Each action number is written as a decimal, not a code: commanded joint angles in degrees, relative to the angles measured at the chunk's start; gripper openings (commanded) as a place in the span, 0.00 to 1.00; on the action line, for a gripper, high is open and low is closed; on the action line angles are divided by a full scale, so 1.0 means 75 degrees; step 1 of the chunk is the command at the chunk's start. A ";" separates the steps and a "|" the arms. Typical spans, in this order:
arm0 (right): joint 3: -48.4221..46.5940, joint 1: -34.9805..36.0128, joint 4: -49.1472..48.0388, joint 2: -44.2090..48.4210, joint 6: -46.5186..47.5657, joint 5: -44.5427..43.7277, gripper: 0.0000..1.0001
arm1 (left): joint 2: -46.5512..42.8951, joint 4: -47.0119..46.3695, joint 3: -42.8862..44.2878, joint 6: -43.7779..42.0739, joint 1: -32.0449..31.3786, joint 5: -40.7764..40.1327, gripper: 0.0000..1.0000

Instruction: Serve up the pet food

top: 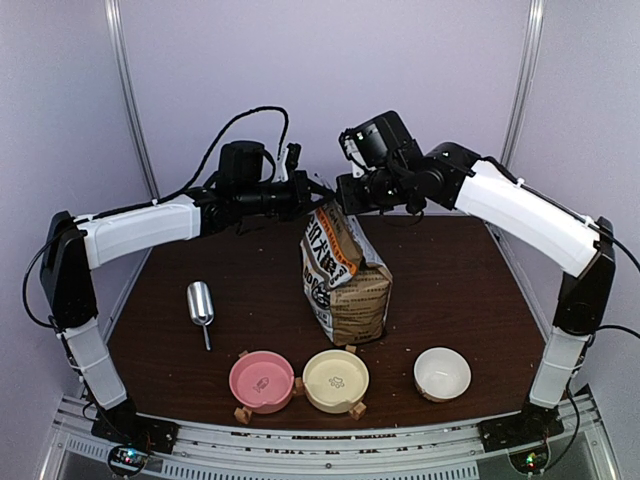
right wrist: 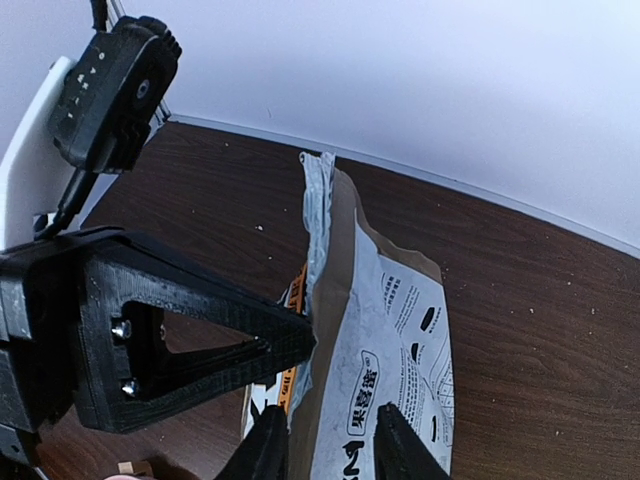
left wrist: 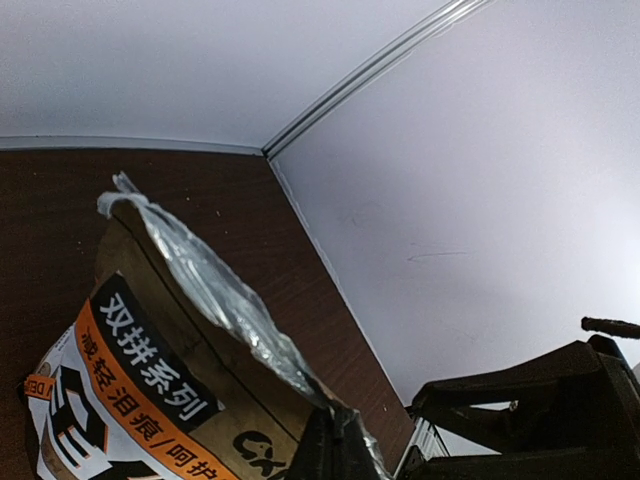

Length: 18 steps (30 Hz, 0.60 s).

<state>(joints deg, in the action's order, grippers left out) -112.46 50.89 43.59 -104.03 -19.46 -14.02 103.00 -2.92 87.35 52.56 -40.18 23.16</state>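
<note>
Left fingers (left wrist: 320,452) are pressed together, pinching the crinkled top edge of the kraft bag (top: 345,280) toward its near end. Right fingers (right wrist: 262,447) are spread, one on each side of the bag's top. They straddle it, with no clamp that I can see. The left gripper (right wrist: 300,340) tip meets the seam just beside them.

Why, my read: left pins one lip so right can take the opposite lip and pull the mouth apart. The bag stands upright mid-table (top: 450,290), so nothing spills. Its top is pressed flat with the clear liner (left wrist: 215,290) poking out of the seam, so the mouth looks shut or barely parted.

Pet food: not visible in any view. Presumably it's inside the bag. I can make out none in the bowls or on the table.

Around:
- The metal scoop (top: 200,303) lies flat to the bag's left, well apart, handle toward the near edge.
- Three bowls sit in a row at the near edge: pink bowl (top: 262,380), cream bowl (top: 336,380), white bowl (top: 442,372). All look empty.
- The cream bowl is just in front of the bag.

In the way:
- Both wrists crowd the same short seam, so there's a contact risk.
- The bag is tall and narrow, and a sideways pull could tip it onto the bowls.
- Both grippers are committed at the bag. Nobody reaches the scoop until one lets go.
</note>
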 commanded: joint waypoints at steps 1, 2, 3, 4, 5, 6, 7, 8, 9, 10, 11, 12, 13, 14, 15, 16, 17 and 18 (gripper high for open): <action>-0.0368 -0.0034 0.0059 0.0025 0.0118 -0.0196 0.30 | -0.0019 0.0049 -0.0080 -0.0023 -0.0033 -0.0180 0.00; -0.0412 -0.0036 0.0069 -0.0014 0.0132 -0.0179 0.29 | -0.0031 0.0055 -0.0080 -0.0024 -0.0033 -0.0191 0.00; -0.0466 -0.0036 0.0086 -0.0060 0.0144 -0.0156 0.28 | -0.0034 0.0050 -0.0097 -0.0032 -0.0039 -0.0193 0.00; -0.0508 -0.0036 0.0109 -0.0105 0.0162 -0.0146 0.28 | -0.0043 0.0061 -0.0099 -0.0034 -0.0039 -0.0187 0.00; -0.0547 -0.0036 0.0122 -0.0146 0.0177 -0.0123 0.27 | -0.0046 0.0071 -0.0094 -0.0026 -0.0034 -0.0182 0.00; -0.0590 -0.0034 0.0128 -0.0173 0.0186 -0.0098 0.27 | -0.0055 0.0072 -0.0094 -0.0035 -0.0034 -0.0181 0.00; -0.0620 -0.0036 0.0127 -0.0196 0.0202 -0.0089 0.27 | -0.0057 0.0083 -0.0092 -0.0035 -0.0033 -0.0190 0.00; -0.0650 -0.0036 0.0127 -0.0236 0.0220 -0.0076 0.26 | -0.0069 0.0099 -0.0110 -0.0048 -0.0043 -0.0193 0.00; -0.0677 -0.0034 0.0137 -0.0268 0.0227 -0.0064 0.26 | -0.0085 0.0096 -0.0106 -0.0052 -0.0034 -0.0202 0.00; -0.0727 -0.0036 0.0157 -0.0298 0.0238 -0.0054 0.25 | -0.0092 0.0106 -0.0106 -0.0062 -0.0040 -0.0204 0.00; -0.0741 -0.0034 0.0182 -0.0343 0.0251 -0.0041 0.25 | -0.0103 0.0118 -0.0119 -0.0070 -0.0041 -0.0221 0.00; -0.0749 -0.0036 0.0209 -0.0385 0.0247 -0.0023 0.24 | -0.0113 0.0125 -0.0122 -0.0071 -0.0044 -0.0233 0.00; -0.0744 -0.0042 0.0239 -0.0427 0.0251 0.0001 0.23 | -0.0116 0.0130 -0.0118 -0.0071 -0.0050 -0.0238 0.00; -0.0941 -0.0037 0.0252 -0.0466 0.0241 0.0023 0.21 | -0.0125 0.0137 -0.0117 -0.0080 -0.0045 -0.0246 0.00; -0.0958 -0.0045 0.0251 -0.0484 0.0240 0.0046 0.20 | -0.0125 0.0142 -0.0110 -0.0092 -0.0045 -0.0241 0.00; -0.0953 -0.0037 0.0266 -0.0495 0.0231 0.0061 0.19 | -0.0136 0.0149 -0.0115 -0.0084 -0.0044 -0.0240 0.00; -0.0954 -0.0036 0.0268 -0.0508 0.0225 0.0064 0.18 | -0.0139 0.0154 -0.0115 -0.0101 -0.0044 -0.0249 0.00; -0.0948 -0.0036 0.0278 -0.0519 0.0217 0.0068 0.18 | -0.0140 0.0160 -0.0116 -0.0100 -0.0055 -0.0251 0.00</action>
<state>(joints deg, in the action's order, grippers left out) -117.86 50.78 44.75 -107.13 -18.09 -13.74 102.94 -2.81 87.31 52.51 -40.23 22.72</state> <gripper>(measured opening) 0.189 0.009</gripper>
